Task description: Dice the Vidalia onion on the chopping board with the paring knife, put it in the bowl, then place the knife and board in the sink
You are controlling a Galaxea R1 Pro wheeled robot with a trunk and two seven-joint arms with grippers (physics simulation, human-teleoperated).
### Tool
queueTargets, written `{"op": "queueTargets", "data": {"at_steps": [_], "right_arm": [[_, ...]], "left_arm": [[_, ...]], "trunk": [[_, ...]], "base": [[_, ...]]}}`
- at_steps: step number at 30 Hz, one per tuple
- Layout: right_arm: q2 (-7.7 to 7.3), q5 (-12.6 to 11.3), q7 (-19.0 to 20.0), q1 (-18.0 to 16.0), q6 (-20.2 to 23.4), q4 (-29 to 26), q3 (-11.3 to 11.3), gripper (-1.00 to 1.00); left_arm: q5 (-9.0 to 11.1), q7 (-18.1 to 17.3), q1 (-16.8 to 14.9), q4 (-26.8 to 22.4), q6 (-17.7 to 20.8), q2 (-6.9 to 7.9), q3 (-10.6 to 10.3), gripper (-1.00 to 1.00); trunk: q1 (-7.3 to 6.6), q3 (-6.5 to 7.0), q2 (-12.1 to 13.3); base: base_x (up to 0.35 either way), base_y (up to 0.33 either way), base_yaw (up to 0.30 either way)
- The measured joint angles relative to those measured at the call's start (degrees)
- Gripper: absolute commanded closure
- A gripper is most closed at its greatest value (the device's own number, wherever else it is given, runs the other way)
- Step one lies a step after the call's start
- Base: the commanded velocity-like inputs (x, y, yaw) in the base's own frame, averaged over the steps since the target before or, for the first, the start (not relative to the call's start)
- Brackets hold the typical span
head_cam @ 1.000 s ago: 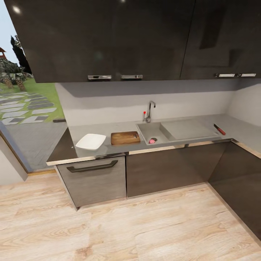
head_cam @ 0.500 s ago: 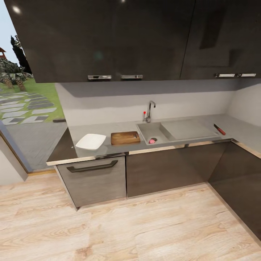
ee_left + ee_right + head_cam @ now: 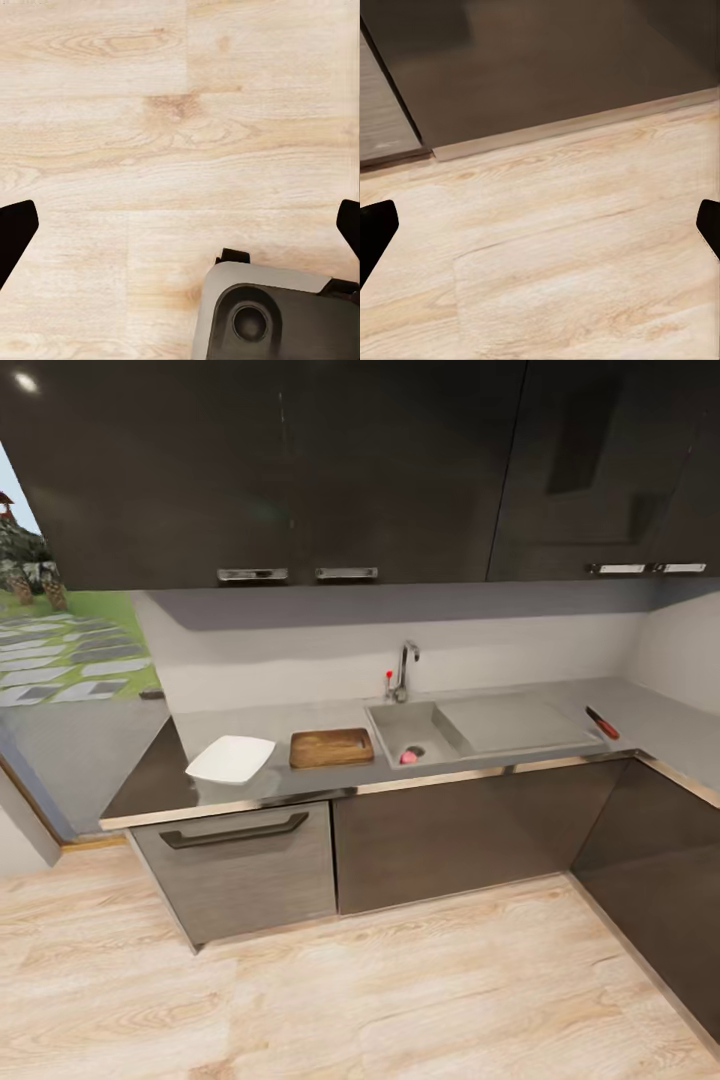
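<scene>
Nearest, the left gripper (image 3: 180,225) hangs over pale wood floor (image 3: 150,135), its 2 dark fingertips (image 3: 15,229) spread wide apart at the frame edges with nothing between them; part of the robot's grey base (image 3: 262,315) sits below it. The right gripper (image 3: 540,225) is likewise spread wide and empty above the floor, close to the plinth of the dark lower cabinets (image 3: 547,67).

Farther on, the countertop (image 3: 320,775) runs over those cabinets. Toward its left end lies the white square bowl (image 3: 231,759), and just beside it, nearer the sink, the chopping board (image 3: 332,747), flat, apart from the bowl. The sink (image 3: 395,722) is set in the counter's middle, with the pinkish Vidalia onion (image 3: 408,757) in the basin by the drain, near the front wall. The drainboard (image 3: 510,720) stretches right. The paring knife (image 3: 603,722) lies on the counter just off the drainboard's right edge, red handle forward. The faucet (image 3: 403,670) stands at the sink's back edge.
</scene>
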Motion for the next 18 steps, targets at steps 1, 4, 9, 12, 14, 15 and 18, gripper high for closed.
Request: {"op": "queueTargets", "data": {"at_steps": [1, 4, 9, 12, 14, 15, 18], "right_arm": [[0.03, 0.0, 0.0, 0.0, 0.0, 0.0, 0.0, -1.0], [0.1, 0.0, 0.0, 0.0, 0.0, 0.0, 0.0, -1.0], [0.1, 0.0, 0.0, 0.0, 0.0, 0.0, 0.0, -1.0], [0.09, 0.0, 0.0, 0.0, -0.1, 0.0, 0.0, -1.0], [0.08, 0.0, 0.0, 0.0, -0.2, 0.0, 0.0, -1.0], [0.08, 0.0, 0.0, 0.0, -0.2, 0.0, 0.0, -1.0], [0.13, 0.0, 0.0, 0.0, -0.2, 0.0, 0.0, -1.0]], "left_arm": [[0.0, 0.0, 0.0, 0.0, 0.0, 0.0, 0.0, -1.0], [0.0, 0.0, 0.0, 0.0, 0.0, 0.0, 0.0, -1.0], [0.0, 0.0, 0.0, 0.0, 0.0, 0.0, 0.0, -1.0], [0.0, 0.0, 0.0, 0.0, 0.0, 0.0, 0.0, -1.0], [0.0, 0.0, 0.0, 0.0, 0.0, 0.0, 0.0, -1.0], [0.0, 0.0, 0.0, 0.0, 0.0, 0.0, 0.0, -1.0], [0.0, 0.0, 0.0, 0.0, 0.0, 0.0, 0.0, -1.0]], "trunk": [[0.0, 0.0, 0.0], [0.0, 0.0, 0.0], [0.0, 0.0, 0.0], [0.02, 0.01, 0.0], [0.01, 0.01, 0.0], [0.01, 0.01, 0.0], [0.02, 0.01, 0.0]], "base": [[0.208, -0.238, 0.0], [0.209, -0.241, 0.0], [0.171, -0.262, 0.0], [0.063, -0.301, 0.0], [0.026, -0.314, 0.0], [0.018, -0.316, 0.0], [0.009, -0.32, 0.0]]}}
